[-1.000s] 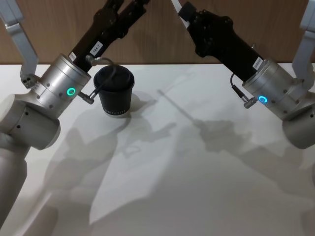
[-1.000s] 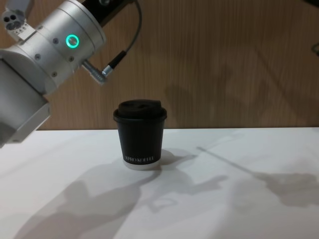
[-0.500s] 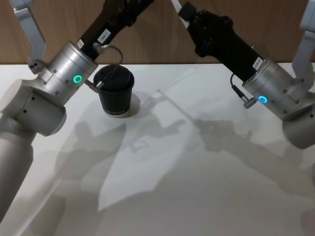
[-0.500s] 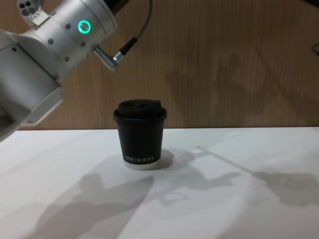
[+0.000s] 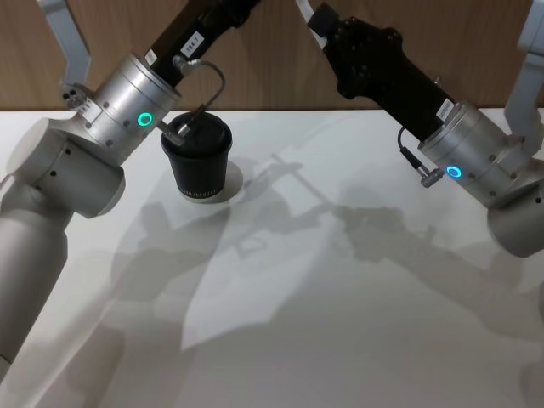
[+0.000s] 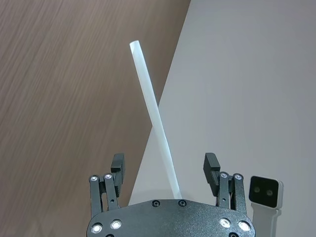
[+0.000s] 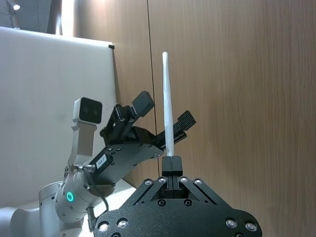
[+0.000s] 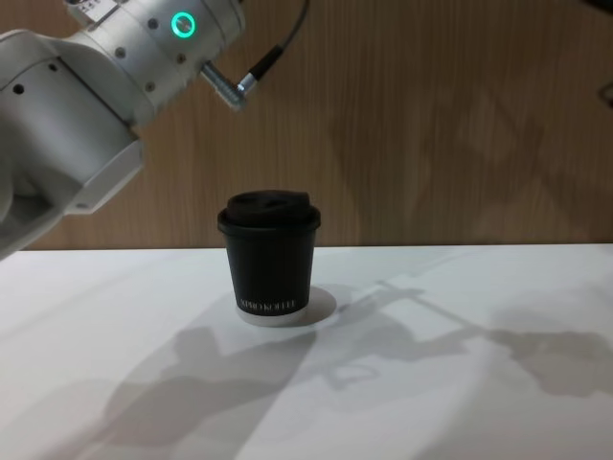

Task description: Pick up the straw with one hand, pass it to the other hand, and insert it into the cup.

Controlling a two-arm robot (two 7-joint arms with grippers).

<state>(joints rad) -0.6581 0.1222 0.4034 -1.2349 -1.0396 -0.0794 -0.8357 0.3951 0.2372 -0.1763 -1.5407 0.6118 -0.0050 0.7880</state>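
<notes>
Right wrist view, and the right tool (image 7: 169,161) has its fingers pressed together on one end of the straw (image 7: 167,103), which rises from the pinch against the wood panelling (image 7: 237,74). The left tool (image 7: 164,112) sits around the shaft with its fingers spread, one on either side, and no contact can be made out. The left wrist view agrees, with the straw running slantwise between the two open fingers. In the head view both arms reach toward the top centre of the frame. The cup (image 8: 271,261) waits far below, lid on, left of centre on the white tabletop (image 8: 498,383) in the chest view. The danger, by the look of it, is that slant across the left tool's gap: a closing pinch could catch the straw crooked or flick it. If the right tool lets go before the left has bitten, the straw drops. A skewed hold would also make the lid's small opening hard to find. As for writing, there is white lettering near the cup's base, seemingly "KPRO KOFFEE", and a white sticker (image 5: 192,40) on the left arm, too small to read.
</notes>
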